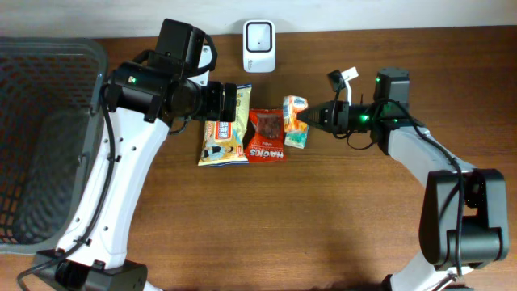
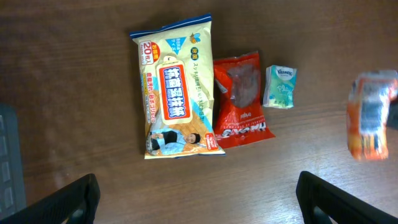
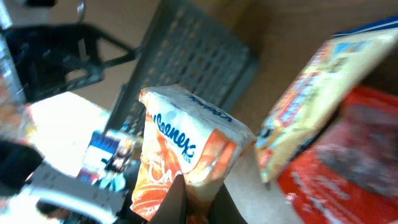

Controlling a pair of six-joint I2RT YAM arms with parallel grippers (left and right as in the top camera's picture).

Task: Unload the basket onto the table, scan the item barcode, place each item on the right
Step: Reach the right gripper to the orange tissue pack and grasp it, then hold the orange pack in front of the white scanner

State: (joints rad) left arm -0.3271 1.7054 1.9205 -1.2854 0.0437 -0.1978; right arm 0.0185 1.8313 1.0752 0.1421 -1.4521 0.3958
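The right hand [image 1: 312, 118] is pinched shut on the bottom edge of an orange-and-white Kleenex tissue pack [image 1: 294, 107]. In the right wrist view its two fingers [image 3: 177, 202] meet low in the frame and are cut off by the bottom edge, with the pack [image 3: 186, 149] rising above them. That view is heavily blurred. Only the brand lettering reads, and no barcode can be made out on the face shown. In the left wrist view the same pack [image 2: 371, 115] is a smeared orange shape at the right edge with a pale panel on it, too soft to read. It seems to be held above the wooden bench [image 1: 323, 226], though none of the views makes that certain.

Seen from overhead, the pack's lower end overlaps a small green-and-white tissue pack [image 1: 297, 137], which lies flat just right of a red snack bag [image 1: 266, 136]. Touching the bag's left side is a yellow wet-wipe pack [image 1: 224, 134].

The left hand [image 2: 198, 180] hangs over these with its fingers [image 2: 68, 202] spread wide at the lower corners of the wrist view, holding nothing. From overhead the arm hides the top of the yellow pack.

A white box-shaped scanner [image 1: 258, 36] stands at the far edge. A dark grey mesh basket [image 1: 95, 56] sits at the left, cut off by the frame.
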